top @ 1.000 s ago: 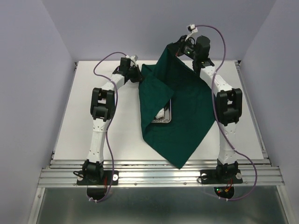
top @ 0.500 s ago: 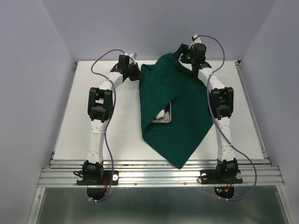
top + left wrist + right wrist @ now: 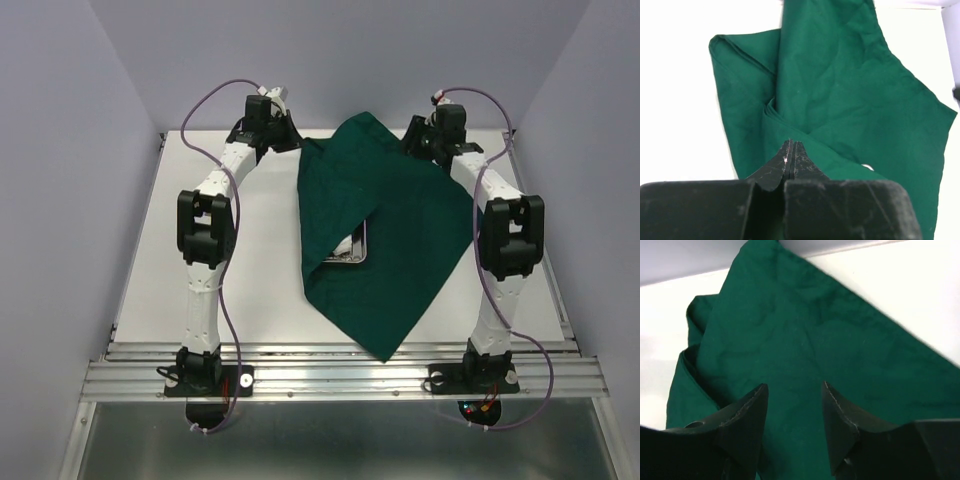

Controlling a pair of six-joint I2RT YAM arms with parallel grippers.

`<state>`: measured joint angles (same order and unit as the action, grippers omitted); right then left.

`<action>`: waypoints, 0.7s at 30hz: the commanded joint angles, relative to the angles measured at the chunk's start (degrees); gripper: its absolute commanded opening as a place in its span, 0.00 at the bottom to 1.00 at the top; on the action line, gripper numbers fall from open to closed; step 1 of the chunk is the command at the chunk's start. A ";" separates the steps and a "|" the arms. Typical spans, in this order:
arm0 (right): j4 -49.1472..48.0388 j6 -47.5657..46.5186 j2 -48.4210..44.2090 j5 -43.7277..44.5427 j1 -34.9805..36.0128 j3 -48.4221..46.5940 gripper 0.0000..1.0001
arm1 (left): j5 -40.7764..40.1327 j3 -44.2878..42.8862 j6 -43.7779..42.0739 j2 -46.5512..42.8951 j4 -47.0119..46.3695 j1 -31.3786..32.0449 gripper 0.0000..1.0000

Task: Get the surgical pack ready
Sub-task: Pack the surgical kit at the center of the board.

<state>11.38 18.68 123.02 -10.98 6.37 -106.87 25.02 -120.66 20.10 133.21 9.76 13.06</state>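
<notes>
Wrapping partly done. Green cloth (image 3: 385, 230) lay mid-table (image 3: 250, 280), folded over the steel tray (image 3: 352, 252) from the left. Only a sliver of the tray showed at the fold gap, with something white in it too small to name. Other pack items weren't visible, probably under the cloth, can't confirm.

The cloth's near corner lay flat, pointing at the arm bases, not yet folded up, and the gap over the tray wasn't closed. Judged roughly halfway.

Left gripper (image 3: 791, 150) was at the cloth's far-left fold, jaws pressed together, nothing seen between them. Right gripper (image 3: 792, 400) was above the far-right edge, jaws apart, empty.
</notes>
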 commanded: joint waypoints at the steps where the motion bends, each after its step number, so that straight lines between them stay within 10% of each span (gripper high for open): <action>1: -1.26 -0.93 -9.01 0.43 0.40 18.06 0.51 | -1.63 1.56 -1.29 -4.18 1.14 0.21 0.00; 21: 0.05 0.75 -2.61 7.56 0.40 21.62 0.47 | -1.29 -17.32 2.22 13.82 -4.82 0.21 0.38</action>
<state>11.88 19.11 119.20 -5.08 6.61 -82.70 22.24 -132.31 20.10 144.79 11.38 13.06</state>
